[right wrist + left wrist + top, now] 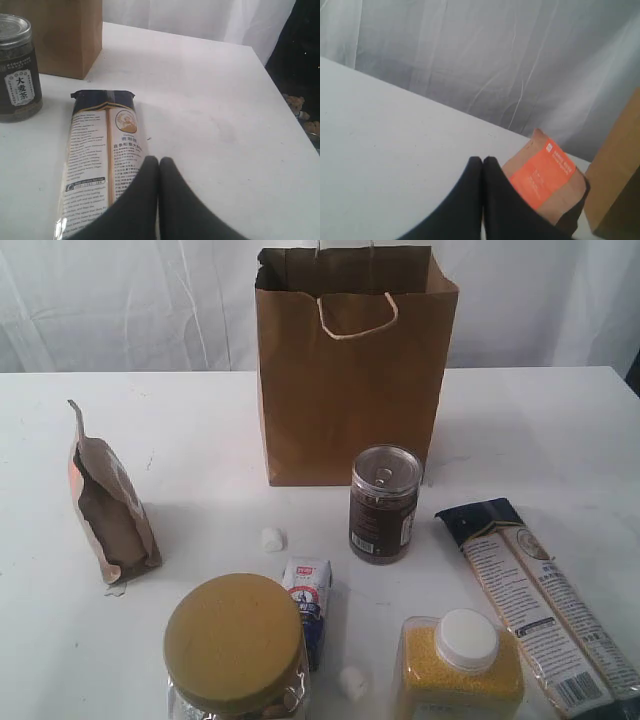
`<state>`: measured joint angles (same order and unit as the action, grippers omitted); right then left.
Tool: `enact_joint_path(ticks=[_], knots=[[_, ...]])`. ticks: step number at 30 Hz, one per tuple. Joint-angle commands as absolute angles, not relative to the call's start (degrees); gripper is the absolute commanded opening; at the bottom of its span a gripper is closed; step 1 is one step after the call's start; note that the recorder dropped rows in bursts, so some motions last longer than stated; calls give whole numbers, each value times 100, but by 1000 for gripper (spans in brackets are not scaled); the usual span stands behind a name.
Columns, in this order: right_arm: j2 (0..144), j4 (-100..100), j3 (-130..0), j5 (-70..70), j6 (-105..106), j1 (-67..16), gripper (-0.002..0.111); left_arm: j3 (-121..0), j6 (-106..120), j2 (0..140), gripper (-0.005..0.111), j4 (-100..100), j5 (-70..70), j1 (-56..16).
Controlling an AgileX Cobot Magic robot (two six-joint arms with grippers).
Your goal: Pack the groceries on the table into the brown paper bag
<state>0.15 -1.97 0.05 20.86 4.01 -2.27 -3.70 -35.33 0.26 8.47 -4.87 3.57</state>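
Note:
The brown paper bag (350, 370) stands upright and open at the back of the white table (560, 430). In front of it lie the groceries: a dark pull-tab can (384, 504), a noodle pack (540, 605), a white-capped yellow-grain jar (460, 665), a gold-lidded jar (235, 645), a small blue-white carton (309, 602), two marshmallows (272, 539) (352, 682) and a brown pouch (105, 505). No arm shows in the exterior view. My left gripper (483, 161) is shut and empty high over the table, short of the pouch (545, 177). My right gripper (159, 161) is shut and empty above the table, short of the noodle pack (102, 150).
White curtains (120, 300) hang behind the table. The table's right edge (280, 90) drops to a dark area. The can (19, 67) and the bag's corner (65, 35) stand beyond the noodle pack in the right wrist view.

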Motion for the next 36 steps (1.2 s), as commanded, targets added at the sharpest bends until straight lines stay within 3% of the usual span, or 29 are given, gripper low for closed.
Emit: enact_joint_path(ticks=[1,13,22,36], knots=[[0,-213,0,2031,398,-250,0,-606,-3663,0,0,817,-551,329],[0,-588,0,1789,1098,-250,0,-687,-4411,0,0,796,-457,329],[0,-604,0,-623,1170,-250,0,-809,-4415,0,0,729,231,329],[0,-129,0,-2878,-2393,-250,0,-809,-4415,0,0,504,303,329]])
